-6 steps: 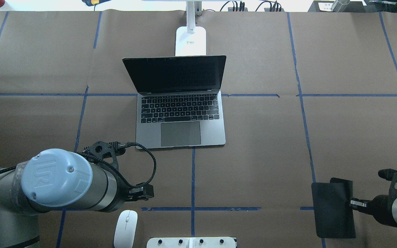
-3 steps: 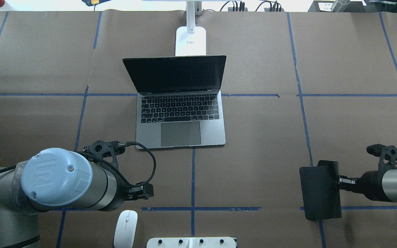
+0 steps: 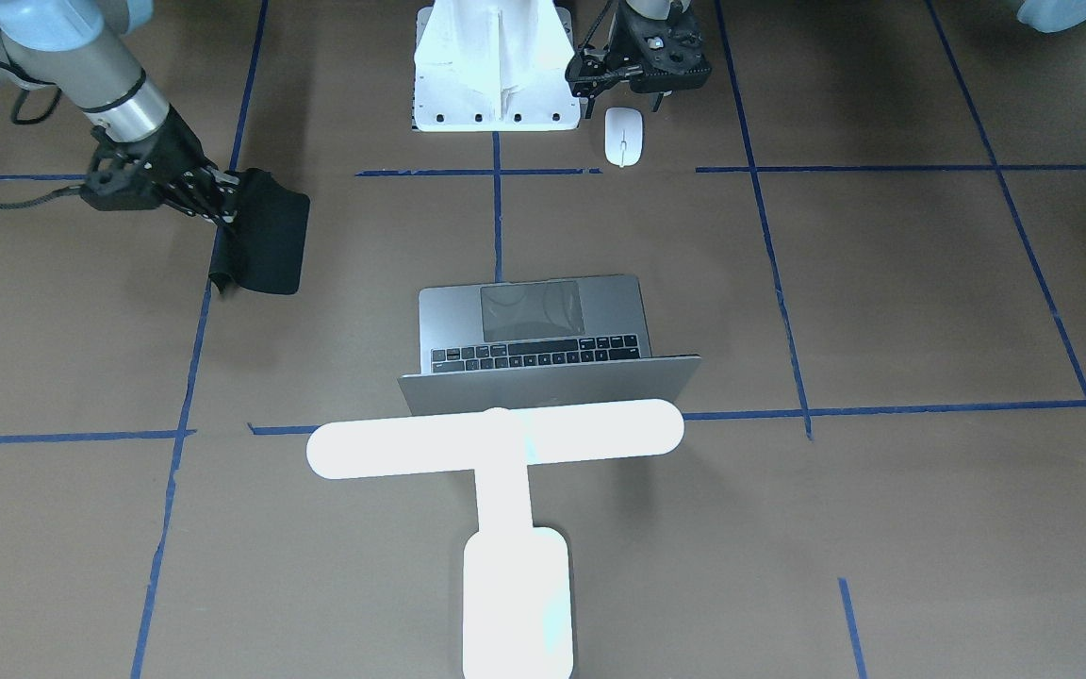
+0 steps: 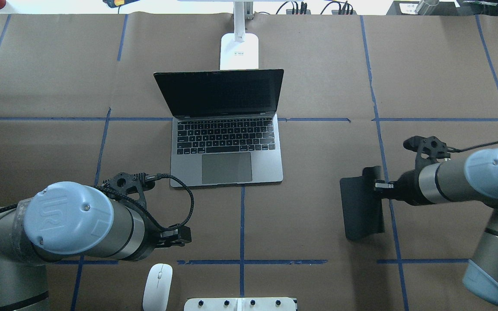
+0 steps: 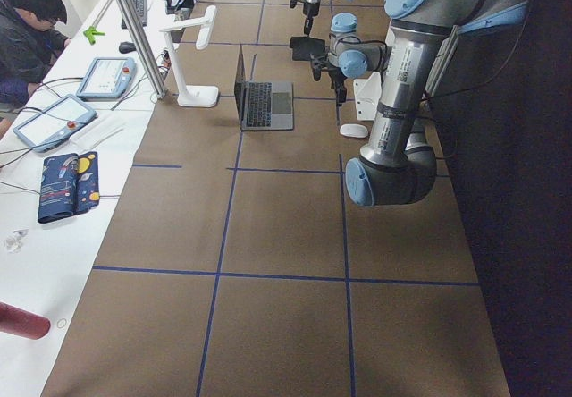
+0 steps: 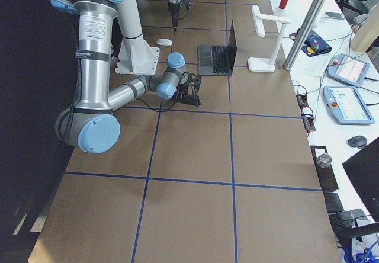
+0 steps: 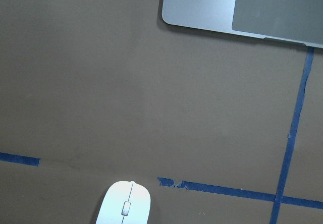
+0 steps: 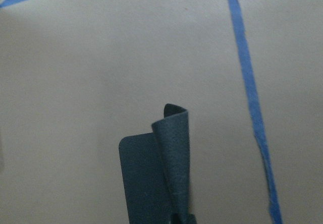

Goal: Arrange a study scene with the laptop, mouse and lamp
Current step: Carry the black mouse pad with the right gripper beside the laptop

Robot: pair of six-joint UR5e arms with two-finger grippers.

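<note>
One of the three pieces looks placed. The laptop (image 4: 227, 149) sits open mid-counter with its screen dark, well away from both end effectors. The lamp (image 3: 496, 448) glows just behind the laptop's lid, farther from both of them.

The right end effector (image 4: 378, 186) is pinched narrow on one edge of a black mat (image 4: 361, 211). The mat curls at the grip and droops away from the fingers. It hangs over bare counter (image 4: 318, 216). Whether its low edge brushes the paper cannot be told. From this end effector, the laptop lies off toward the robot's left and a little farther from the robot, with open counter between.

The left end effector (image 3: 645, 68) hovers over the counter's near edge, carrying nothing that shows. Its fingers are spread wide. The mouse (image 4: 158, 286) lies on the counter near it, on the robot's side, untouched. In the wrist view the mouse shows at the bottom edge and the laptop's front corner at the top.

By my reading the task is partway done. Left to do: lay the mat flat beside the laptop, probably on its right. Then fetch the mouse and set it there, most likely on the mat.
</note>
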